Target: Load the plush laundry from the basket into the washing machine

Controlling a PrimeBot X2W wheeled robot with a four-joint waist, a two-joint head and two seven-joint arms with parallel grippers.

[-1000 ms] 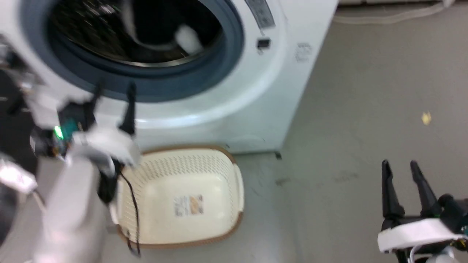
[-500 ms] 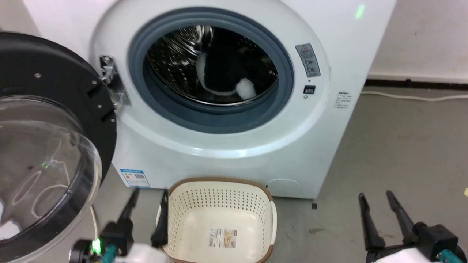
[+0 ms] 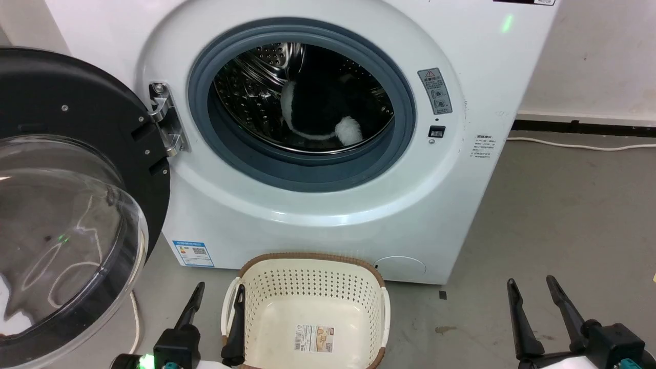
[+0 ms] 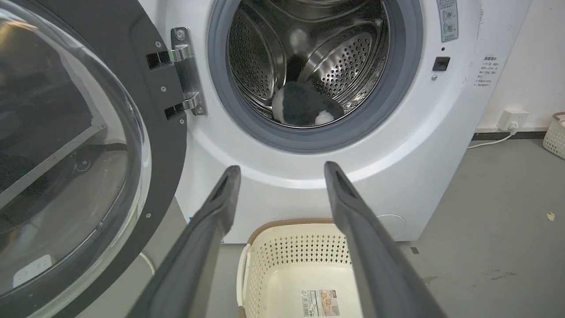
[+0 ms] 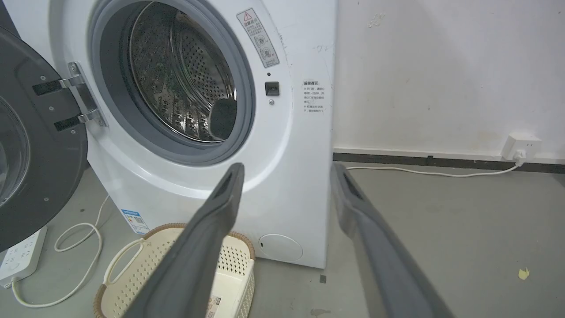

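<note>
Grey concrete floor [image 3: 538, 215], pale wall [image 3: 589, 56] behind. Low at bottom of head view, left pincer [image 3: 219, 292]: fingers spread w/ a clear gap, empty. Rt finger crossing the basket [image 3: 307, 256] at its left handle in that view; touching or not, can't tell. Other finger over bare floor betw. basket and door [image 3: 77, 102]. Well apart from basket, over open floor to the rt, right pincer [image 3: 531, 283]: likewise parted and empty.

Basket on floor just in front of the washing machine [image 3: 318, 225], brown rim near the front panel, label sticker [image 3: 313, 338] showing on its floor.

Door swung wide to the left on its hinge [image 3: 166, 120], black frame and clear bubble crowding the left side, lower edge close above floor beside left pincer. Opening fully exposed: grey-blue gasket [image 3: 307, 177] ringing steel drum [image 3: 246, 97]. Plush laundry [image 3: 323, 110] inside drum, black w/ white patches, lying low behind the gasket lip.

Wide free floor rt of machine; white cable [image 3: 579, 146] along wall foot to a socket [image 5: 523, 145]. Under the door, looped cord [image 3: 135, 315] and power strip [image 5: 22, 251] on floor. Small yellow scrap [image 5: 523, 274] far rt.
</note>
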